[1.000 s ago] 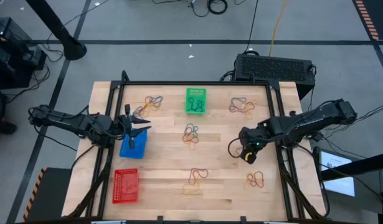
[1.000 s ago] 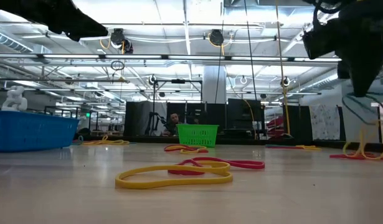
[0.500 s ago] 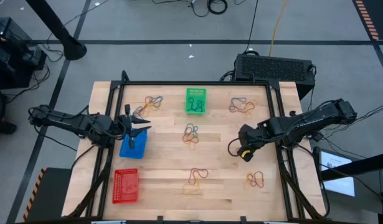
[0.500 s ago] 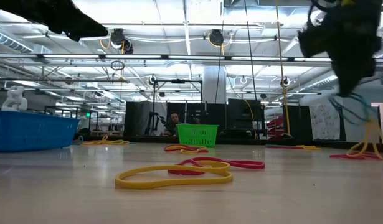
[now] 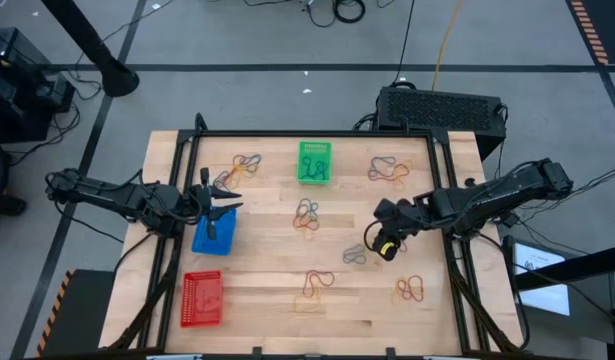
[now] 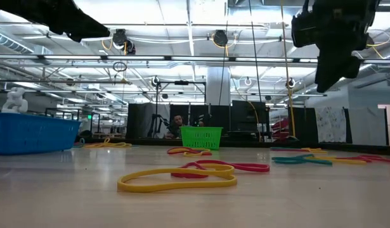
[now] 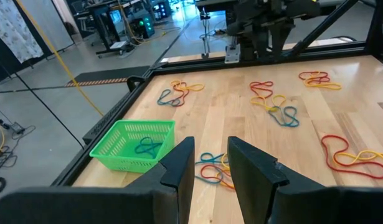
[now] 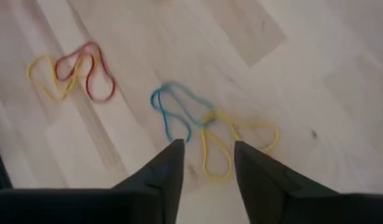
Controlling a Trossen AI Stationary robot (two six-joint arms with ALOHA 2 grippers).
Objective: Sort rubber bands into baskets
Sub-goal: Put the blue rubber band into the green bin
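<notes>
We see our right claw (image 5: 378,243) above the table (image 5: 267,300), near loose rubber bands (image 5: 355,255). Our left claw (image 5: 225,199) hangs over the blue basket (image 5: 209,240).

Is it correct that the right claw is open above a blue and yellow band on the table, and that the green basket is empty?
Not entirely. The green basket is not empty: the left wrist view shows a dark band inside. The right claw is indeed open above the blue and yellow band.

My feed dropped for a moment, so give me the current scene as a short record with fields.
left gripper: over the blue basket, nothing seen between its fingers
right gripper: open, above loose bands on the table
green basket: holds a dark band
red basket: near the front left corner
table: several band clusters unsorted
</notes>
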